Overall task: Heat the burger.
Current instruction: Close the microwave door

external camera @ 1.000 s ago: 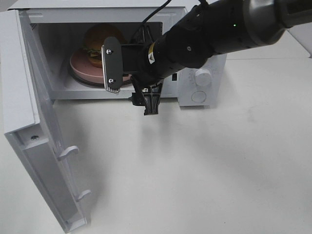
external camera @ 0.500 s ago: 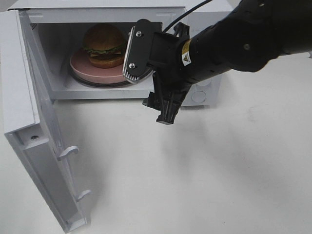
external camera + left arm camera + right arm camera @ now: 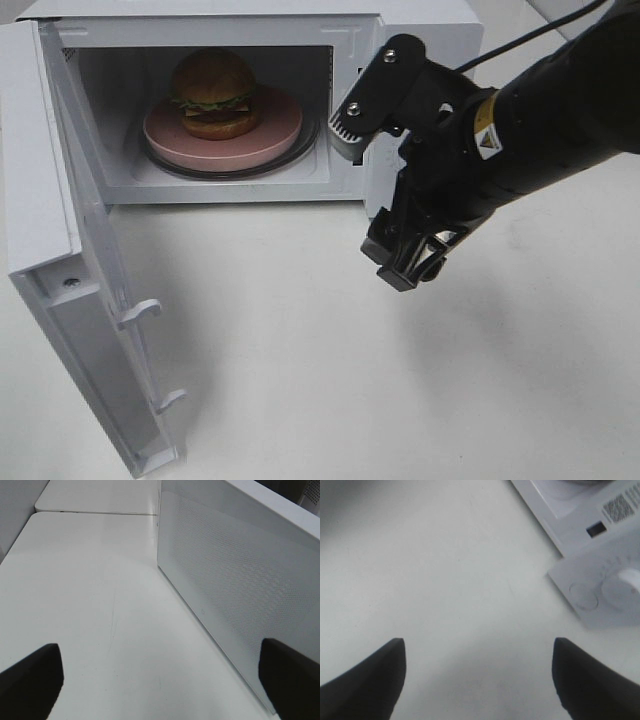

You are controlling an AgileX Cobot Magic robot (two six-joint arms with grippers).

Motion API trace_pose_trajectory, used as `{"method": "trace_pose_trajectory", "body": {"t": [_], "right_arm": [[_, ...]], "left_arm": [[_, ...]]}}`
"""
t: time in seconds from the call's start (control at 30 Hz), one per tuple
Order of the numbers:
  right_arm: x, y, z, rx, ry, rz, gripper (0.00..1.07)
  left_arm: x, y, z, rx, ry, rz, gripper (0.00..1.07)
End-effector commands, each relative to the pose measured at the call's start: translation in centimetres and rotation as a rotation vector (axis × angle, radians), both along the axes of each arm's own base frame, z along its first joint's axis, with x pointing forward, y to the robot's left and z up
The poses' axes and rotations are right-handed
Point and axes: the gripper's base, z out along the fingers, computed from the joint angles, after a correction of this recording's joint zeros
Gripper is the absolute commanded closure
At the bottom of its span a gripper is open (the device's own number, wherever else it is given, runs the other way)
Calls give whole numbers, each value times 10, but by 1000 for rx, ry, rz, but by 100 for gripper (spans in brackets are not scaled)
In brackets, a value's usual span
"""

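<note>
The burger sits on a pink plate inside the open white microwave. In front of the microwave's control panel, my right gripper hangs over the table, to the right of the cavity and clear of it. Its dark fingers stand wide apart in the right wrist view, gripper open with only bare table between them. The left gripper is open too and holds nothing. It faces the perforated outer face of the microwave door. The left arm is out of the high view.
The door swings out wide on the left toward the table's front, with two hooks on its edge. The control panel's knob shows close to my right gripper. White table spreads in front.
My right arm has drawn back from the microwave's mouth, moving right and toward the front. The burger and plate, half hidden by it before, now show fully. The burger has not moved.
</note>
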Motion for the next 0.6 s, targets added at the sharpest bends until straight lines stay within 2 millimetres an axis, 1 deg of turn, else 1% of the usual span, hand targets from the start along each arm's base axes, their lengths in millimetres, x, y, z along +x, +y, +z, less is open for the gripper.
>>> {"method": "trace_pose_trajectory", "body": {"t": [0.03,0.1,0.17,0.2,0.27,0.3,0.37,0.4,0.47,0.6], "right_arm": [[-16,-18,13,10,94,-180,31],[-19,-21,16,5,107,-201,31],[-32,-34,24,-40,162,-268,31],[-32,-34,24,-40,162,-268,31],[-41,-43,28,-95,205,-293,31],[-41,-43,28,-95,205,-293,31],[-48,-50,33,-127,232,-313,31],[-48,-50,33,-127,232,-313,31],[-55,-56,38,-140,255,-327,31],[-62,-60,43,-132,267,-336,31]], "left_arm": [[-2,0,0,3,-27,3,9],[-2,0,0,3,-27,3,9],[-2,0,0,3,-27,3,9],[-2,0,0,3,-27,3,9],[-2,0,0,3,-27,3,9],[-2,0,0,3,-27,3,9],[-2,0,0,3,-27,3,9],[-2,0,0,3,-27,3,9],[-2,0,0,3,-27,3,9],[-2,0,0,3,-27,3,9]]}}
